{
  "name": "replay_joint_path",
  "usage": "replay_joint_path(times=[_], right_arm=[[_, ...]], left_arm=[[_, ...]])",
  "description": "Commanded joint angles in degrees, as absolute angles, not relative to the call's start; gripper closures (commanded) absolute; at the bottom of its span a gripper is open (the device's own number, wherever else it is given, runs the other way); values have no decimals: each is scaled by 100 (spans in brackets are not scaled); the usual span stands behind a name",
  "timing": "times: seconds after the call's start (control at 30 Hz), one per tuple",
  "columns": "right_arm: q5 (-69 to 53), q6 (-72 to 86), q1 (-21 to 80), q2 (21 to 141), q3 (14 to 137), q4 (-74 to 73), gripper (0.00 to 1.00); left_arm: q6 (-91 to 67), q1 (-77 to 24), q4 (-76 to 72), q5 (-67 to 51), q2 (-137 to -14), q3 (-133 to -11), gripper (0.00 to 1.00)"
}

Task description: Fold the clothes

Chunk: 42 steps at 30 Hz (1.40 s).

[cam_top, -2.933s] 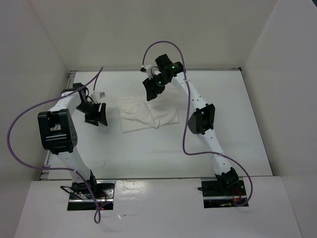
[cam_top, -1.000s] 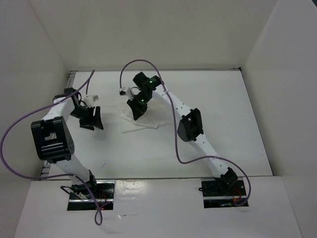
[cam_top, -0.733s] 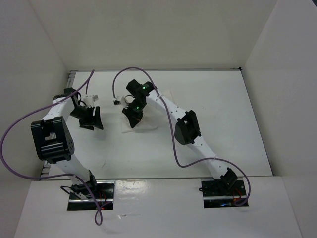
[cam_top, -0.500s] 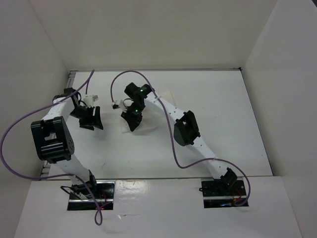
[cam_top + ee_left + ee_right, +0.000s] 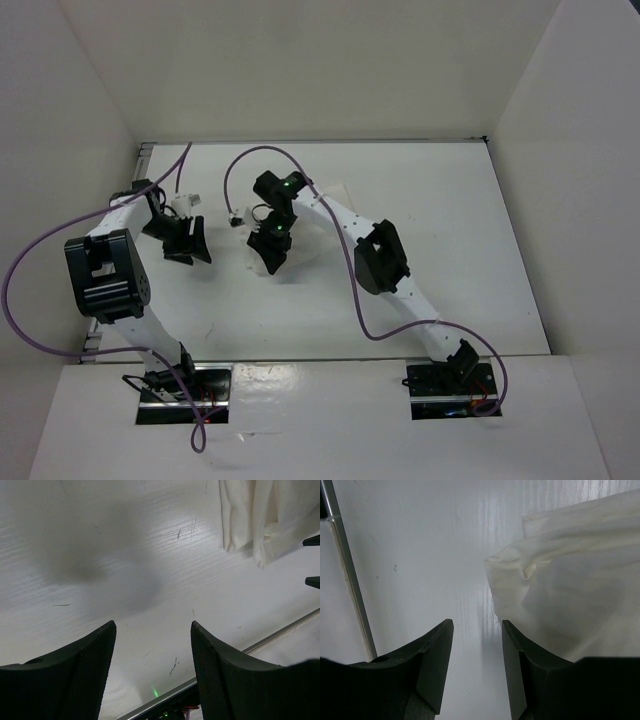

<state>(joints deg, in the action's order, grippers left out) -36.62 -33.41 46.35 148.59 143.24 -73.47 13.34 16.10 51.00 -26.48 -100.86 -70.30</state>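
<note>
Left of centre on the plain white tabletop (image 5: 480, 260): thin, wrinkled white fabric garment (image 5: 560, 580), doubled into loose layers. Likely light, limp, quick to slump; best pinched at a layered corner or edge. Right black two-finger gripper (image 5: 476, 630) just beside its edge, parted, empty. Left black two-finger gripper (image 5: 152, 630) nearby, wide apart, empty.

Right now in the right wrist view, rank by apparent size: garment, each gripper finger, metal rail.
1. White garment.
2. Gripper fingers, roughly alike; being nearest the lens inflates them.
3. Metal rail, a thin strip.
</note>
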Motion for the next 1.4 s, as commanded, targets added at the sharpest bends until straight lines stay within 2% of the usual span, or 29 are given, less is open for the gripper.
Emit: replay_joint_path(times=[0.0, 0.13, 0.27, 0.3, 0.4, 0.53, 0.63, 0.73, 1.07, 1.37], right_arm=[[-3709, -3385, 4414, 14098, 14440, -7418, 48], [-3403, -2998, 3597, 14036, 14791, -7418, 48], [-3261, -2733, 2656, 13721, 14433, -7418, 48], [-3200, -2733, 2350, 13615, 14249, -7418, 48], [-3199, -2733, 1935, 13124, 12909, -7235, 47], [-2673, -2733, 1881, 12253, 11349, -6374, 46], [-2427, -2681, 1881, 11752, 10584, -6153, 46], [-2303, -2681, 1671, 11515, 10240, -6152, 46], [-2294, -2681, 1362, 11338, 10055, -6258, 46], [-2119, -2681, 1362, 11285, 10055, -6258, 46]], left_arm=[[1380, 1652, 5194, -2944, -10107, -7286, 32], [1380, 1652, 5142, -3303, -10133, -7671, 32], [1258, 1355, 4949, -3297, -10563, -8383, 40], [1205, 1258, 4861, -3296, -10634, -8515, 45], [1090, 845, 4720, -3129, -11012, -9034, 49], [1028, 537, 4597, -3129, -11731, -9632, 65], [967, 361, 4440, -3068, -11987, -9957, 65], [914, 299, 4316, -2997, -12207, -10212, 56], [914, 124, 4131, -2813, -12805, -10906, 53], [1081, 0, 4271, -2813, -13183, -11039, 53]])
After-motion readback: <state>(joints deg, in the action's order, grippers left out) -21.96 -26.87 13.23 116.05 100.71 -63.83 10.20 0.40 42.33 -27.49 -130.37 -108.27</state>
